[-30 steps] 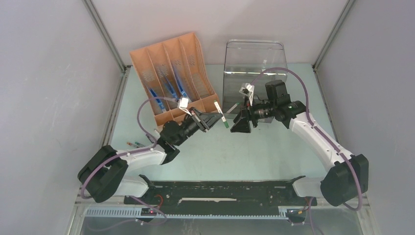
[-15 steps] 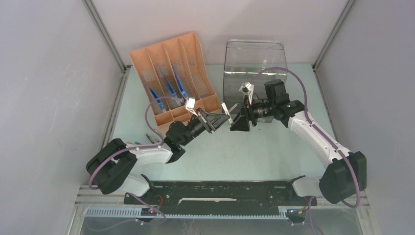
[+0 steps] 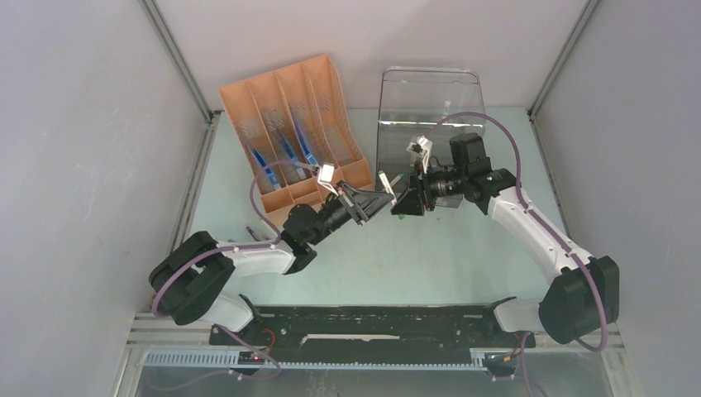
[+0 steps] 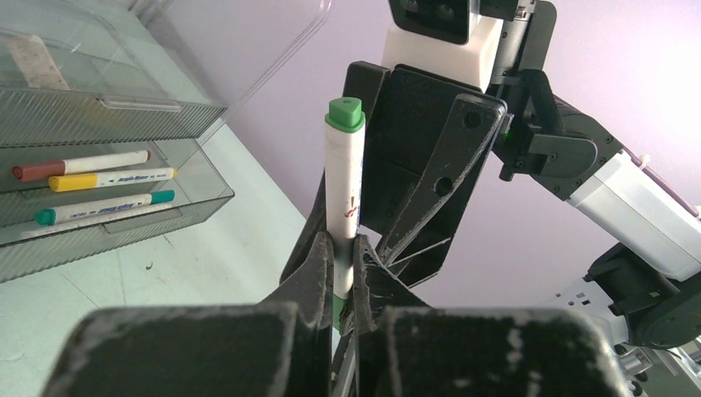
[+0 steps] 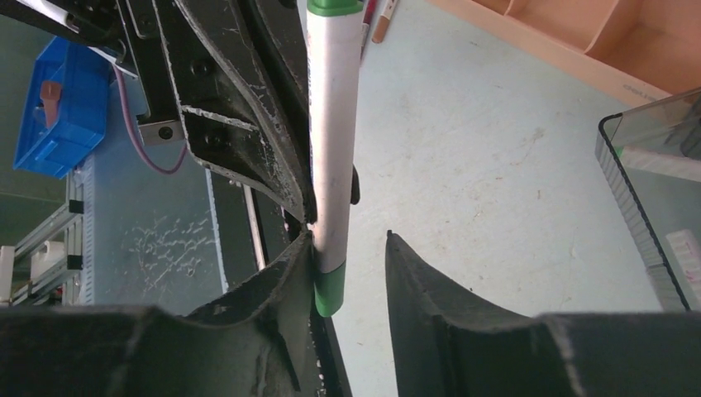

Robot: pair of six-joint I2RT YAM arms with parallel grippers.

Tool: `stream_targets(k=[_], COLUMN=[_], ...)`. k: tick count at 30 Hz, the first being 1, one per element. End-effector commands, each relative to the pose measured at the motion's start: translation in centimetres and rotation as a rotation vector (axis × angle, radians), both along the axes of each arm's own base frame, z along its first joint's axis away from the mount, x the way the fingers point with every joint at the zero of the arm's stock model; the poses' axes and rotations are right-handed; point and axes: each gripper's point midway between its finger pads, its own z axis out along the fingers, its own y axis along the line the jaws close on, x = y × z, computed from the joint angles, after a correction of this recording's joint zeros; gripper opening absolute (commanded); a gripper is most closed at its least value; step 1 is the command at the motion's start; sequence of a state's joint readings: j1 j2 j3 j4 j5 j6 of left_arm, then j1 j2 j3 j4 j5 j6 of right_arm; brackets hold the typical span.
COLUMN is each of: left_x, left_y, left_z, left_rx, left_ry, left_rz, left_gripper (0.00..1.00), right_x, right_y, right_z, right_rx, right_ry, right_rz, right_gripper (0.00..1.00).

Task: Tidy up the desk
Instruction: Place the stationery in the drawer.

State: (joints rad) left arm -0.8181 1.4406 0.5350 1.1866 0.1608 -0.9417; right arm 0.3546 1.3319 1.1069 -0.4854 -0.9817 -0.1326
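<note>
So the handoff is basically on. Over the last second the left arm [image 3: 248, 260] swings in toward the middle and brings the green-capped marker [image 4: 343, 190] right up to the right arm [image 3: 529, 223], above the surface [image 3: 463, 256] just in front of the clear drawer box [image 3: 430, 107]. The left jaws are clamped on the middle of the marker. The right jaws were wider a moment ago and are narrowing around one end, but they're not on it yet: from the right wrist, one side touches the barrel and the other stands apart with a visible gap. The mint-green surface lies under both arms, with the orange file sorter [image 3: 289, 124] at its back left and the drawer box at its back right, a few markers already in the drawers. My guess is this one's headed there once the right side grips and the left lets go.
</note>
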Motion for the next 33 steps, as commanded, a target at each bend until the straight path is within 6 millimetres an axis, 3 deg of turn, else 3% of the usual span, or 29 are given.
stream_targets(k=[1, 5, 9, 10, 12, 19, 23, 26, 28, 33], left_x=[-0.2, -0.1, 0.1, 0.3, 0.6, 1.0, 2.3, 2.6, 2.7, 1.9], left_y=[-0.6, -0.8, -0.5, -0.3, 0.2, 3.4, 7.5, 11.3, 13.8, 18.0], left_z=[2.0, 1.8, 1.6, 1.5, 1.3, 0.4, -0.8, -0.8, -1.3, -2.1], left_rx=[-0.036, -0.022, 0.003, 0.019, 0.07, 0.277, 0.433, 0.496, 0.525, 0.519], left_ry=[-0.06, -0.057, -0.053, -0.053, -0.056, -0.138, -0.13, -0.126, -0.106, -0.094], left_rz=[-0.012, -0.011, 0.015, 0.032, 0.066, 0.206, 0.393, 0.541, 0.64, 0.779], left_gripper=[0.0, 0.01, 0.15, 0.2, 0.39, 0.53, 0.63, 0.8, 0.97, 1.0], right_x=[0.3, 0.2, 0.2, 0.1, 0.2, 1.2, 3.4, 5.3, 6.5, 9.0], right_y=[0.1, 0.1, 0.0, -0.1, -0.2, -2.1, -5.1, -7.7, -9.3, -12.0], right_z=[0.4, 0.4, 0.3, 0.3, 0.2, -0.6, -1.9, -2.5, -2.6, -2.8], right_rx=[0.019, 0.019, 0.014, 0.01, -0.002, -0.126, -0.342, -0.491, -0.569, -0.724], right_ry=[-0.004, -0.007, -0.017, -0.026, -0.045, -0.208, -0.371, -0.465, -0.538, -0.627], right_rz=[0.002, 0.005, 0.009, 0.012, 0.01, -0.03, -0.127, -0.209, -0.271, -0.414], right_gripper=[0.41, 0.21, 0.03, 0.01, 0.0, 0.0, 0.0, 0.0, 0.0, 0.0])
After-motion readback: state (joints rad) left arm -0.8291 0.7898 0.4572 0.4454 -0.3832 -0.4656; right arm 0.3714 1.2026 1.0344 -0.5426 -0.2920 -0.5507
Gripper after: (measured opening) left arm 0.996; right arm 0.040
